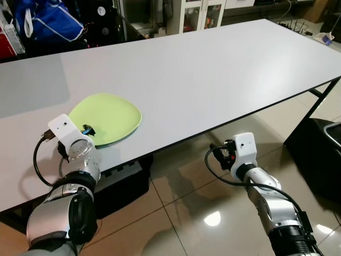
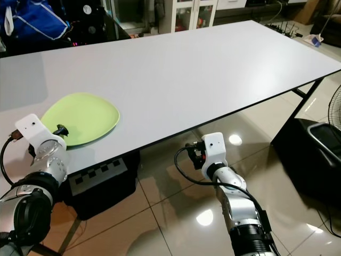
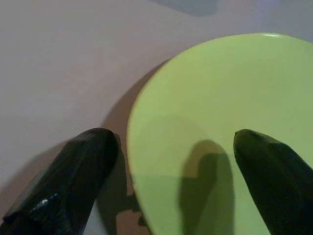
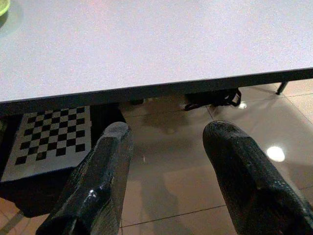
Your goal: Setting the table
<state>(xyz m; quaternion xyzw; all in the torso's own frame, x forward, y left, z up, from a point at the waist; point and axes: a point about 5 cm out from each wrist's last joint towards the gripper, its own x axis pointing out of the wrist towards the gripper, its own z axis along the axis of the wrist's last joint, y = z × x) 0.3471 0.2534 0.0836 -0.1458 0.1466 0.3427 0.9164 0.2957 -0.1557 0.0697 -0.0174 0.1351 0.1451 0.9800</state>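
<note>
Left wrist view is showing the left gripper (image 3: 171, 161) with its two black fingers (image 3: 73, 176) spread wide apart, one over the green plate (image 3: 220, 107) and one over the bare table beside the plate's rim. From the head, the plate is lying flat near the left end of the long white table (image 1: 213, 69), close to the near edge, and nothing is pinching it. The right gripper (image 4: 166, 161) is hanging low on the right, in front of the table edge and above the shiny floor (image 1: 186, 213), with its fingers also spread and holding nothing. It looks like the plate step is the one going on. Next, the left gripper probably needs either to close on the rim or lift clear.
</note>
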